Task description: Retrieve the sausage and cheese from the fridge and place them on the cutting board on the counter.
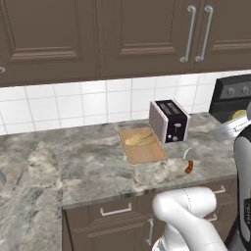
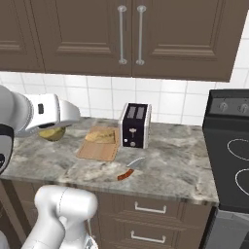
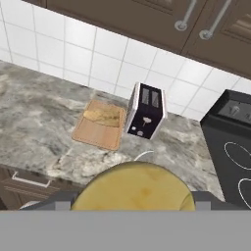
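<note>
My tool (image 3: 132,203) is clamped on the cheese (image 3: 133,188), a pale yellow chunk held in the air above the table (image 2: 180,160). Below it, the sausage (image 2: 125,175) lies near the table's front edge, just beside a curved silver object I cannot identify. Farther back, the cutting board (image 2: 95,151) carries a tan, bread-like piece and sits just beside the toaster (image 2: 134,125), by the stove (image 2: 228,146).
</note>
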Robot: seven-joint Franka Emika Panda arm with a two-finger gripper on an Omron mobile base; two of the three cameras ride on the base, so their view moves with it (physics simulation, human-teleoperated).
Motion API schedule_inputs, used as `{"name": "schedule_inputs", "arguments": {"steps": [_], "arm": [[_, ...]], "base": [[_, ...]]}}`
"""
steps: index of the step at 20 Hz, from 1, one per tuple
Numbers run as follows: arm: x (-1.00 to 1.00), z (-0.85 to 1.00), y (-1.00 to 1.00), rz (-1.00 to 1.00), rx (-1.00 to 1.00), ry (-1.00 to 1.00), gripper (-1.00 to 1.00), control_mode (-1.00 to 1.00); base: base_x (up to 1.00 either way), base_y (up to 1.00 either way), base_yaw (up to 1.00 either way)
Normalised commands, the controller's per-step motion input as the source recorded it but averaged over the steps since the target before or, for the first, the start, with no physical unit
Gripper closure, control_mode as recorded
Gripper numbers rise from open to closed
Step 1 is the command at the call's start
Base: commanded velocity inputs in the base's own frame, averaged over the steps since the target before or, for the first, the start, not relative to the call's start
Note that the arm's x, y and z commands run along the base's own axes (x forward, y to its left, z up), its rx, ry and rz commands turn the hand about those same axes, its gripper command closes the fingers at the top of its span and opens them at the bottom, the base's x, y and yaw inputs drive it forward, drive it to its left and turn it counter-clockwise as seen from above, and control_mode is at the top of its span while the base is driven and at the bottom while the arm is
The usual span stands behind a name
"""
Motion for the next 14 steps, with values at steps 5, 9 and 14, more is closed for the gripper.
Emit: {"name": "schedule_inputs", "arguments": {"steps": [5,9,14], "arm": [[0.03,-0.06,0.00,0.00,-0.01,0.03,1.00,-1.00],[0.43,-0.25,0.19,0.02,-0.07,0.11,1.00,-1.00],[0.72,-0.35,0.39,0.09,-0.03,0.12,1.00,-1.00]], "base": [[0.17,0.00,0.00],[0.00,0.00,0.00],[0.00,0.00,0.00]]}}
